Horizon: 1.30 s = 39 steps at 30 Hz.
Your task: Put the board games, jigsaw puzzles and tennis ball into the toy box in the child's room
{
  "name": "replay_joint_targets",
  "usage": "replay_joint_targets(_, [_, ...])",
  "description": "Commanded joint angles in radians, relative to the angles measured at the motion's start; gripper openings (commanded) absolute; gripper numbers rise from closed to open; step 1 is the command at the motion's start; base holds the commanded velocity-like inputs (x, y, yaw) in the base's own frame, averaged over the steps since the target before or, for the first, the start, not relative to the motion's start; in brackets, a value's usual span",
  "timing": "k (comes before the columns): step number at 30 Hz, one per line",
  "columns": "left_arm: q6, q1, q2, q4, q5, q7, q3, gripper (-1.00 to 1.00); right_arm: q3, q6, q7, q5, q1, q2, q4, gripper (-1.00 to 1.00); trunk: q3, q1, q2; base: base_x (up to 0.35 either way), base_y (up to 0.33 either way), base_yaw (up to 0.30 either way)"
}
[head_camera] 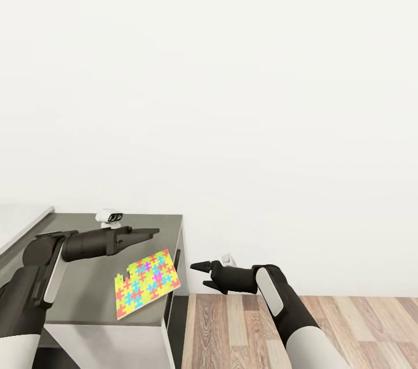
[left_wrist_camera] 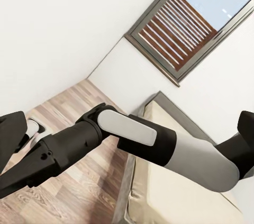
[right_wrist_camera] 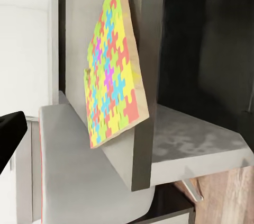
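A grey worktop [head_camera: 87, 299] is seen at the lower left of the head view, set against a plain white wall [head_camera: 232, 67], with wood-plank floor [head_camera: 348, 322] to its right. One jigsaw puzzle [head_camera: 147, 283] is located at the near right corner of the worktop; it is tilted, its far right edge raised, and it reaches the worktop's right edge. In the right wrist view the same puzzle [right_wrist_camera: 111, 65] is seen as a thin multicoloured sheet standing clear of the grey surface [right_wrist_camera: 90, 181] on one side. Whether its low corner touches the worktop cannot be told.

The left hand [head_camera: 152, 232] is held above the worktop, just beyond the puzzle and apart from it, pointing right. Its fingers are spread wide apart; nothing is pinched.

The right hand [head_camera: 197, 270] is held over the floor, just right of the worktop's edge, pointing left toward the puzzle without touching it. Its fingers are spread apart.

A small white and black camera is mounted on the left wrist.

In the left wrist view the right arm [left_wrist_camera: 137, 139] is seen crossing before the bed [left_wrist_camera: 174, 197] and a grey-framed window [left_wrist_camera: 185, 23].
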<state>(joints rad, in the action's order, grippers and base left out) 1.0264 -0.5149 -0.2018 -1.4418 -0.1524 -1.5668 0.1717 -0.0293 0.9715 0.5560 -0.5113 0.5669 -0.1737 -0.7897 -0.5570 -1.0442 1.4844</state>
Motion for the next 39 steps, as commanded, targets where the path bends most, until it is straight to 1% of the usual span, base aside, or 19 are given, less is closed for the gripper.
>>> replay_joint_targets(1, [0.011, -0.001, 0.0, 0.0, 0.001, -0.004, 0.0, 1.0, -0.003, 0.005, 0.004, 0.004, 0.001, -0.001, 0.0, 1.0, -0.001, 0.0, 0.001, 0.0, 0.0, 0.0])
replay_joint_targets(5, [0.011, -0.001, -0.001, -0.001, 0.001, -0.004, 0.001, 1.0, -0.003, 0.004, 0.004, 0.004, 0.001, -0.001, 0.0, 1.0, -0.001, 0.0, 0.001, 0.0, 0.03, 0.0])
replay_joint_targets(12, [0.011, -0.001, -0.002, -0.001, 0.001, -0.004, 0.003, 1.0, -0.003, 0.004, 0.004, 0.004, 0.001, -0.001, 0.0, 1.0, -0.001, 0.0, 0.001, 0.0, 0.158, 0.0])
replay_joint_targets(25, [0.009, -0.001, -0.001, -0.001, 0.001, -0.004, 0.003, 1.0, -0.003, 0.004, 0.004, 0.004, 0.001, -0.001, 0.0, 1.0, -0.001, 0.0, 0.001, 0.0, 0.021, 0.0])
replay_joint_targets(32, [0.008, -0.001, -0.001, -0.001, 0.001, -0.004, 0.003, 1.0, -0.004, 0.004, 0.004, 0.004, 0.001, -0.001, 0.0, 1.0, -0.001, 0.0, 0.001, 0.0, 0.171, 0.0])
replay_joint_targets(39, [0.006, -0.001, -0.001, -0.001, 0.001, -0.004, 0.003, 1.0, -0.004, 0.004, 0.004, 0.004, 0.001, -0.001, 0.0, 1.0, -0.001, 0.0, 0.001, 0.0, 0.041, 0.0])
